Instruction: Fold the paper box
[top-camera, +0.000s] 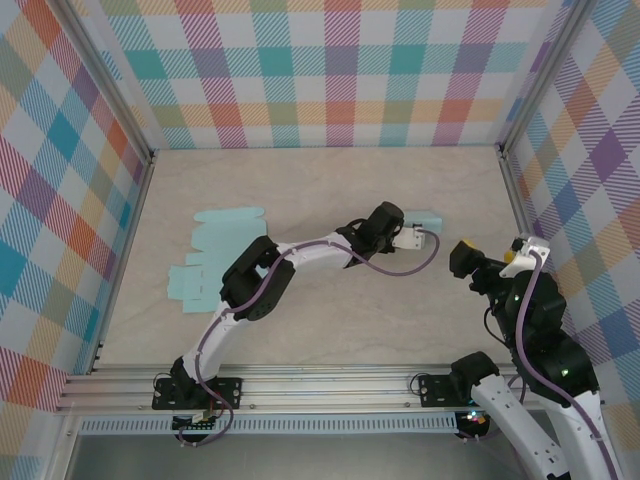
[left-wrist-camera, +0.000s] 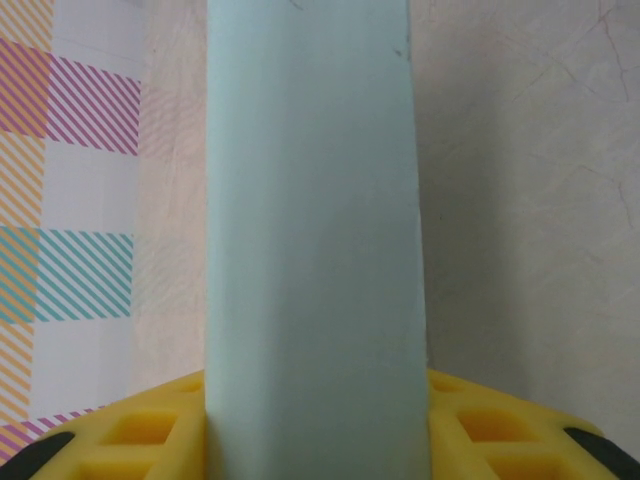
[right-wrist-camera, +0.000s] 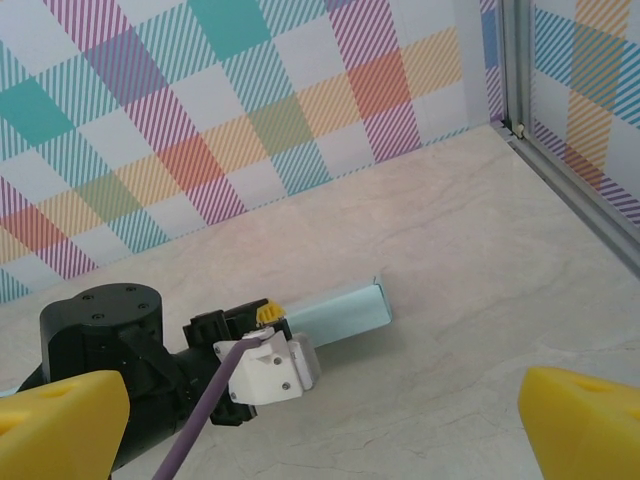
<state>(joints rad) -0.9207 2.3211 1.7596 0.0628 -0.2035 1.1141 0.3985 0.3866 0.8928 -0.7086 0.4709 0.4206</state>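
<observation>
Left gripper (top-camera: 420, 238) clamps the pale mint folded paper box (right-wrist-camera: 340, 312) right of the beige table's (top-camera: 330, 330) middle (hold it level). Right gripper (right-wrist-camera: 320, 415), jaws wide apart, should meet the free end squarely.

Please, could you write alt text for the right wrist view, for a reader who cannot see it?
The left claw grips one end of a pale blue folded paper box, with the beige table beneath it. The right claw is open, its yellow fingertips at the lower corners, and a plaid wall stands behind.
</observation>
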